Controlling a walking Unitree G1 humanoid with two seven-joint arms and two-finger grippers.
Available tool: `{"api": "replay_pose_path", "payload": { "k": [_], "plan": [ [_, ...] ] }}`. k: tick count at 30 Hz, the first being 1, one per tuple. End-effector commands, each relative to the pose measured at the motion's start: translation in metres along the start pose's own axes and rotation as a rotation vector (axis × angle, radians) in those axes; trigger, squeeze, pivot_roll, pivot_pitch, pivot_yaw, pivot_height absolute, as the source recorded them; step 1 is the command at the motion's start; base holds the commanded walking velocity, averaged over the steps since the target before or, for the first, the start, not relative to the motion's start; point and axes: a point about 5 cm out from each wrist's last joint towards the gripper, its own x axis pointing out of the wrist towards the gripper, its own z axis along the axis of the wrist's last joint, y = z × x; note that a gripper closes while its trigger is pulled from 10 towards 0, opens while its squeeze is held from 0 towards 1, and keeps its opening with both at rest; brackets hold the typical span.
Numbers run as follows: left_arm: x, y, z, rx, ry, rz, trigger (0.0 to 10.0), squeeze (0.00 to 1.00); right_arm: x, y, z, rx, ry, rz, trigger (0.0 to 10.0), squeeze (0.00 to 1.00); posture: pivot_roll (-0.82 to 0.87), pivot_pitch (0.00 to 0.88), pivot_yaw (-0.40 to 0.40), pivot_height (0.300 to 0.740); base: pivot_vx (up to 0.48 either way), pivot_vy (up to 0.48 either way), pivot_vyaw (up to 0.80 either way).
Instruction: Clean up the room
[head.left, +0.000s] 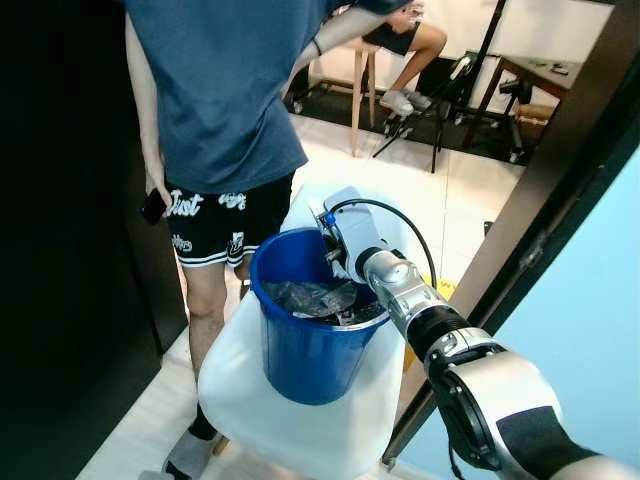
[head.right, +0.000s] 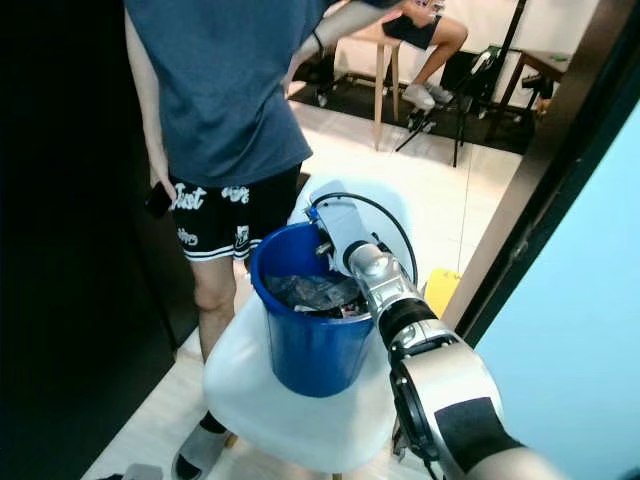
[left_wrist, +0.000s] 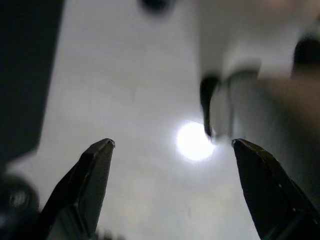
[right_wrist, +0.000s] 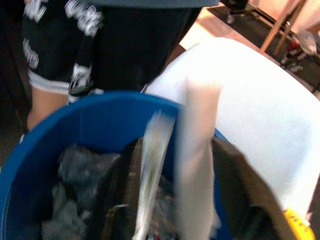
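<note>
A blue bucket (head.left: 310, 355) stands on a white chair (head.left: 300, 425), with crumpled grey and clear rubbish (head.left: 310, 297) inside. My right gripper (head.left: 336, 268) reaches over the bucket's far rim and dips into its mouth. In the right wrist view its two dark fingers (right_wrist: 235, 180) stand apart, open, above the rubbish. A pale strip (right_wrist: 196, 165) and a thin wrapper (right_wrist: 156, 150) show blurred between them. My left gripper (left_wrist: 172, 145) hangs open over pale floor, holding nothing.
A person (head.left: 220, 100) in a blue shirt and black shorts stands close behind the chair, with a phone (head.left: 153, 206) in one hand. A dark door frame (head.left: 540, 200) runs along the right. A stool (head.left: 360, 90), a seated person and a tripod stand further back.
</note>
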Motion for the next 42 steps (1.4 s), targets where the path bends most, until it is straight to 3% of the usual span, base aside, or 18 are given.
{"api": "replay_pose_path", "payload": {
  "k": [1, 11, 12, 14, 15, 16, 17, 18, 19, 20, 21, 22, 23, 25, 31, 34, 38, 42],
  "plan": [
    [-0.006, -0.022, -0.025, 0.008, 0.092, -0.077, 10.0, 0.00, 0.002, -0.002, 0.009, 0.015, -0.030, -0.030, 10.0, 1.00, 0.13, 0.130, -0.142, 0.740, 0.000, 0.000, 0.00],
    [0.001, -0.019, 0.004, -0.024, 0.013, -0.066, 10.0, 0.00, -0.001, -0.015, 0.006, -0.044, -0.045, -0.100, 10.0, 1.00, 0.11, 0.094, -0.137, 0.740, 0.000, 0.000, 0.00],
    [0.002, -0.019, 0.009, -0.031, 0.002, -0.064, 10.0, 0.00, -0.004, -0.015, -0.006, 0.027, -0.030, -0.058, 10.0, 0.69, 0.10, 0.082, -0.133, 0.740, 0.000, 0.000, 0.00],
    [0.004, -0.018, 0.015, -0.038, -0.009, -0.059, 10.0, 0.00, -0.008, -0.015, -0.020, 0.111, -0.017, -0.017, 10.0, 0.69, 0.10, 0.079, -0.132, 0.740, 0.000, 0.000, 0.00],
    [0.004, -0.017, 0.017, -0.038, -0.011, -0.060, 10.0, 0.00, -0.011, -0.013, -0.027, 0.231, -0.023, 0.034, 10.0, 0.00, 0.08, 0.062, -0.123, 0.740, 0.000, 0.000, 0.00],
    [0.005, -0.017, 0.018, -0.038, -0.012, -0.060, 10.0, 0.00, -0.015, -0.012, -0.036, 0.356, -0.039, 0.086, 10.0, 0.00, 0.08, 0.062, -0.123, 0.740, 0.000, 0.000, 0.00],
    [0.005, -0.017, 0.018, -0.038, -0.012, -0.060, 10.0, 0.00, -0.015, -0.012, -0.036, 0.356, -0.039, 0.086, 10.0, 0.00, 0.08, 0.062, -0.123, 0.740, 0.000, 0.000, 0.00],
    [0.005, -0.016, 0.020, -0.038, -0.009, -0.055, 10.0, 0.00, -0.022, -0.010, -0.050, 0.487, -0.055, 0.172, 10.0, 0.00, 0.07, 0.045, -0.115, 0.740, 0.000, 0.000, 0.00],
    [0.005, -0.016, 0.020, -0.038, -0.009, -0.055, 10.0, 0.00, -0.022, -0.010, -0.050, 0.487, -0.055, 0.172, 10.0, 0.00, 0.07, 0.045, -0.115, 0.740, 0.000, 0.000, 0.00],
    [0.005, -0.015, 0.021, -0.037, -0.006, -0.050, 10.0, 0.00, -0.027, -0.009, -0.058, 0.568, -0.073, 0.226, 10.0, 0.00, 0.06, 0.040, -0.112, 0.740, 0.000, 0.000, 0.00],
    [0.005, -0.015, 0.021, -0.037, -0.006, -0.050, 10.0, 0.00, -0.027, -0.009, -0.058, 0.568, -0.073, 0.226, 10.0, 0.00, 0.06, 0.040, -0.112, 0.740, 0.000, 0.000, 0.00],
    [0.006, -0.013, 0.022, -0.024, 0.000, -0.051, 10.0, 0.00, -0.038, -0.008, -0.075, 0.679, -0.092, 0.310, 10.0, 0.00, 0.04, 0.018, -0.093, 0.740, 0.000, 0.000, 0.00],
    [0.006, -0.013, 0.022, -0.024, 0.000, -0.051, 10.0, 0.00, -0.038, -0.008, -0.075, 0.679, -0.092, 0.310, 10.0, 0.00, 0.04, 0.018, -0.093, 0.740, 0.000, 0.000, 0.00],
    [0.007, -0.005, 0.027, 0.022, -0.001, -0.016, 10.0, 0.00, -0.064, -0.004, -0.109, 0.777, -0.097, 0.460, 10.0, 0.00, 0.01, 0.000, -0.062, 0.740, -0.122, 0.000, 0.00],
    [0.010, 0.018, 0.047, 0.118, -0.044, 0.109, 10.0, 0.00, -0.105, 0.010, -0.163, 0.736, 0.082, 0.610, 10.0, 0.00, 0.00, 0.000, -0.040, 0.740, -0.249, 0.000, 0.00],
    [0.011, 0.029, 0.062, 0.128, -0.076, 0.155, 10.0, 0.00, -0.119, 0.002, -0.190, 0.691, 0.241, 0.467, 10.0, 0.00, -0.01, 0.000, -0.038, 0.740, -0.254, 0.000, 0.00],
    [0.011, 0.030, 0.067, 0.122, -0.084, 0.160, 10.0, 0.00, -0.125, -0.004, -0.198, 0.700, 0.275, 0.388, 10.0, 0.00, -0.01, 0.000, -0.038, 0.740, -0.253, 0.000, 0.00],
    [0.012, 0.023, 0.072, 0.110, -0.094, 0.147, 10.0, 0.00, -0.129, -0.016, -0.197, 0.801, 0.200, 0.332, 10.0, 0.00, -0.01, 0.000, -0.040, 0.740, -0.250, 0.000, 0.00]
  ]
}}
